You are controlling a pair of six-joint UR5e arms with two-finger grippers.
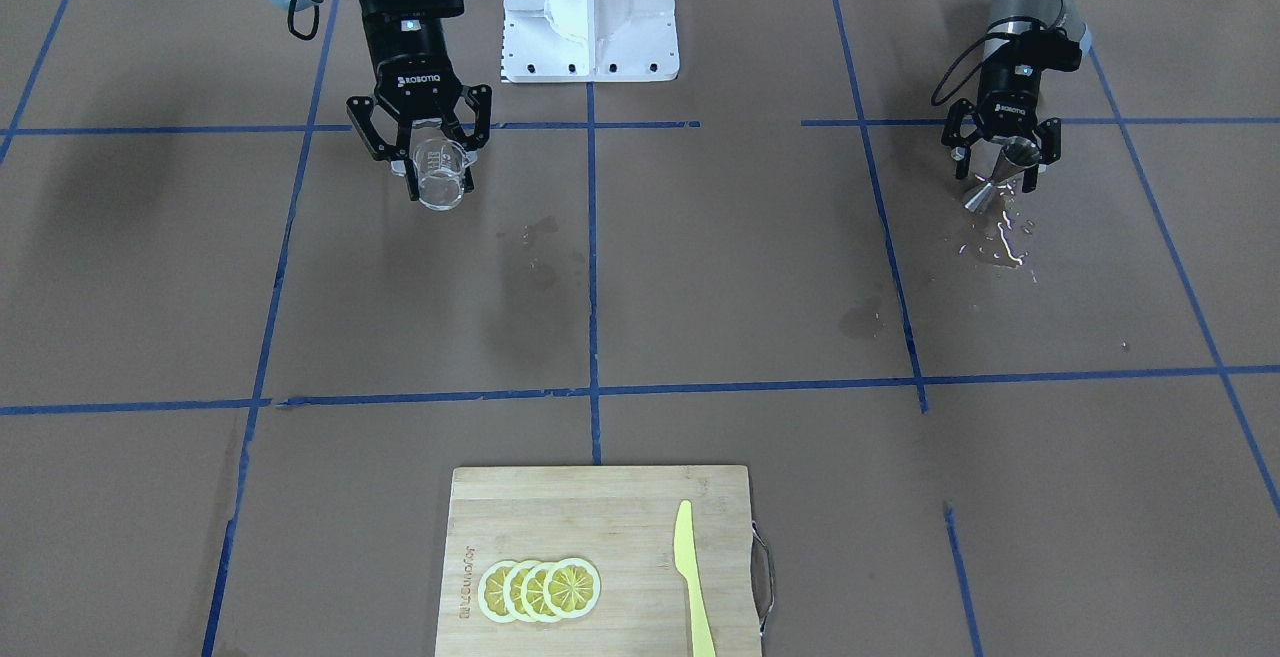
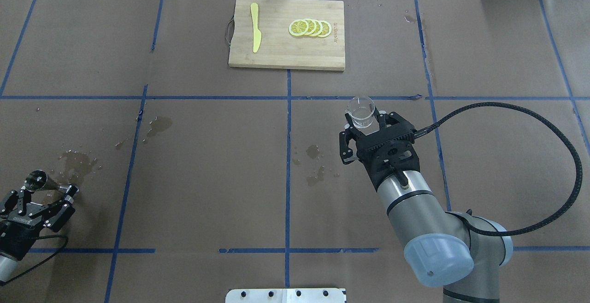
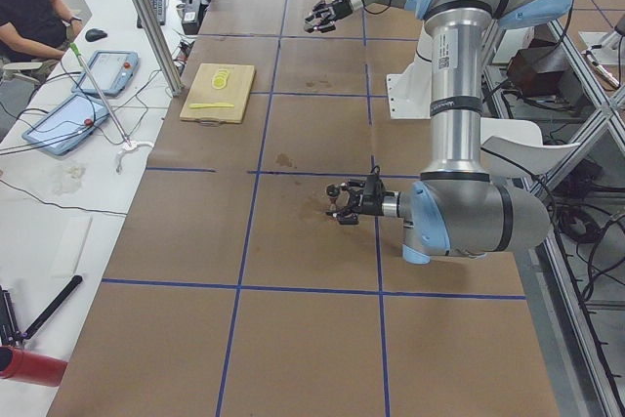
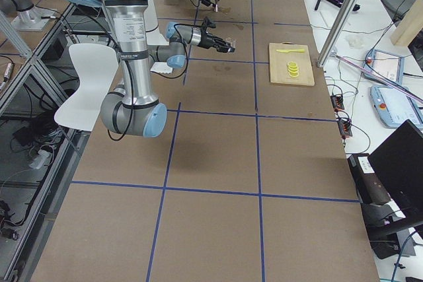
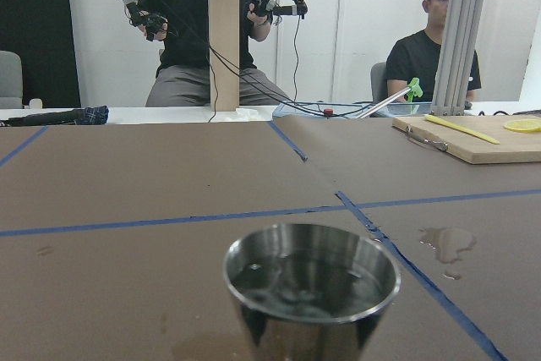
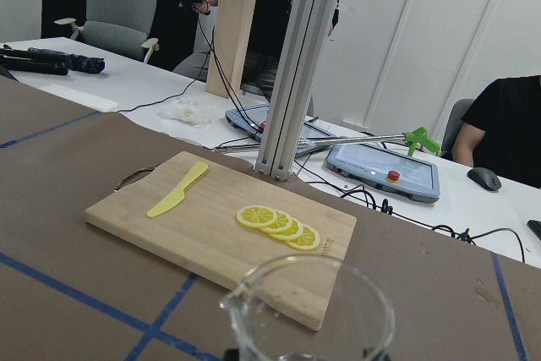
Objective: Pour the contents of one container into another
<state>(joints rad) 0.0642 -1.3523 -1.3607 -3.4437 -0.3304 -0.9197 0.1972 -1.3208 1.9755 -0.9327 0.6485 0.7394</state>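
Left gripper [image 2: 47, 191] open around the small shiny steel hourglass jigger [image 2: 36, 181], far left of the bamboo cutting board [image 2: 276, 56], on the robot's side of it. Liquid in the top cone. Wet patches [image 2: 78, 162] on the brown paper [image 2: 207, 155] just beside it. Right gripper [image 2: 367, 125] closed on the small clear glass measuring cup [image 2: 361, 110], near the board's right corner, robot side.
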